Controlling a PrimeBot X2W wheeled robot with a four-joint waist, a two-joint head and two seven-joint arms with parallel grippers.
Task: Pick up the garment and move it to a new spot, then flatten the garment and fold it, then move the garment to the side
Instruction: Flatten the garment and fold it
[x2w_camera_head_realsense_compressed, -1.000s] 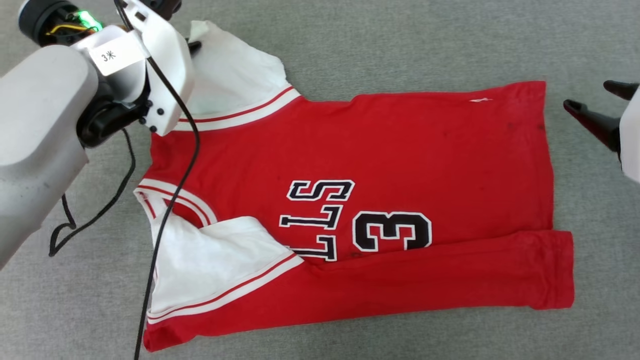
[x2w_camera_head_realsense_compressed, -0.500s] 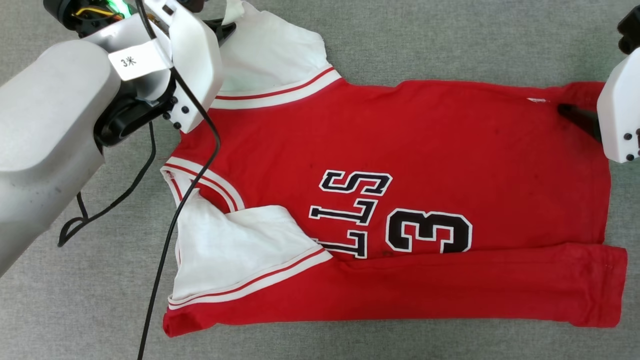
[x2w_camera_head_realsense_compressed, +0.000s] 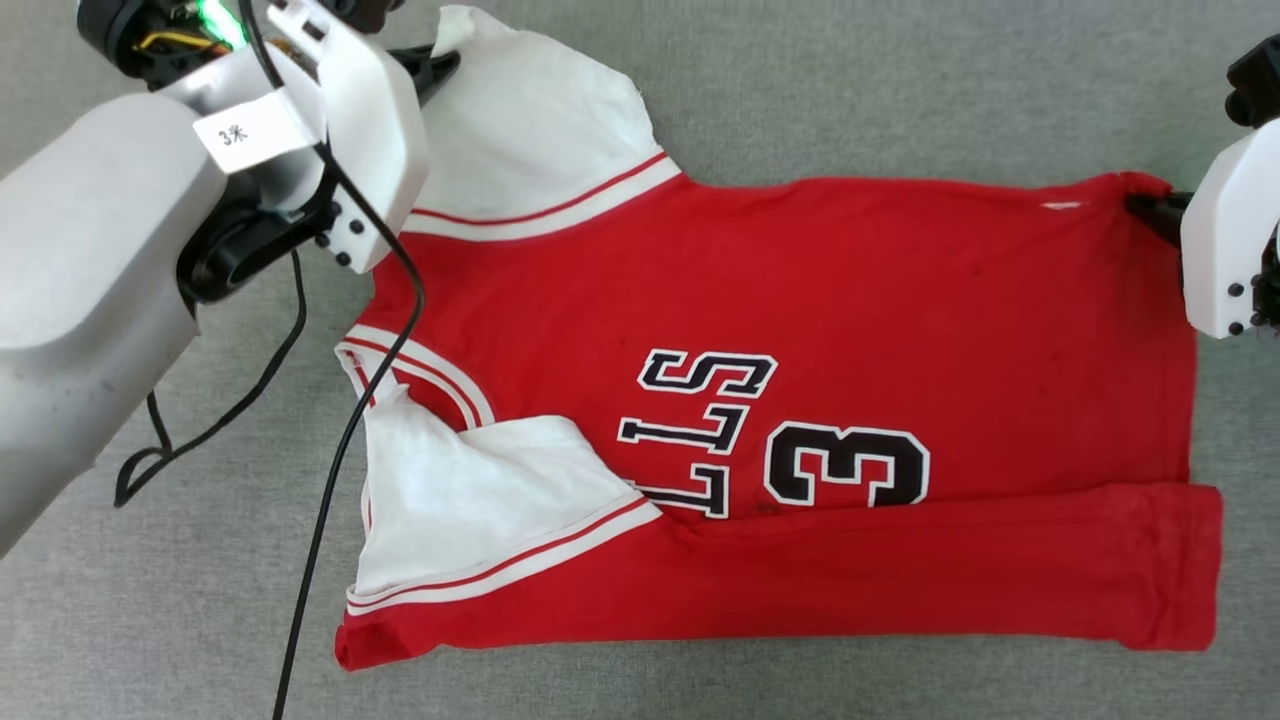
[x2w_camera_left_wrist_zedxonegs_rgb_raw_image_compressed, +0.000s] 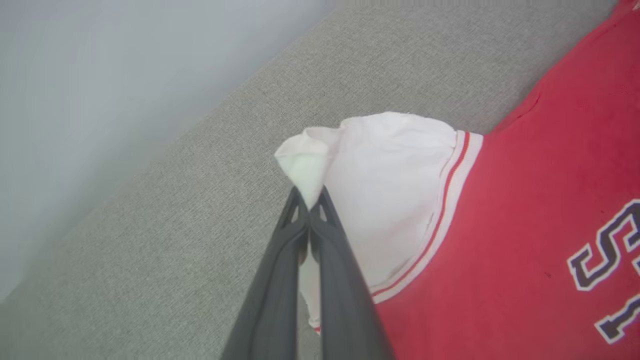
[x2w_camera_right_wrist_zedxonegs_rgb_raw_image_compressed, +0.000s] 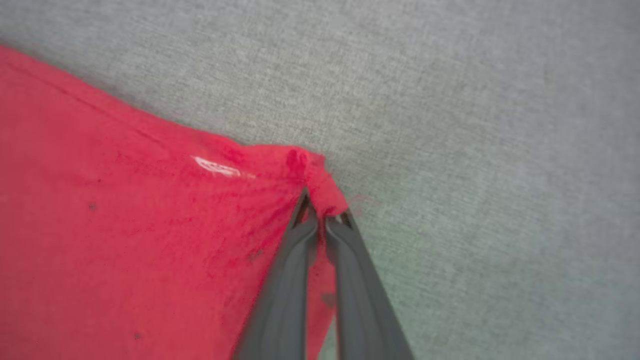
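Red garment — white-sleeved, near edge folded over.

The left forearm is a pale grey, rounded shell. Its white wrist cover carries small black screws, a paper label and a green light. A thin black cable runs from it. The left gripper has long fingers — dark grey, tapering.

Bright, even light; head view sharp, with faint shadows on the grey woven surface. Both wrist views hazy, soft.
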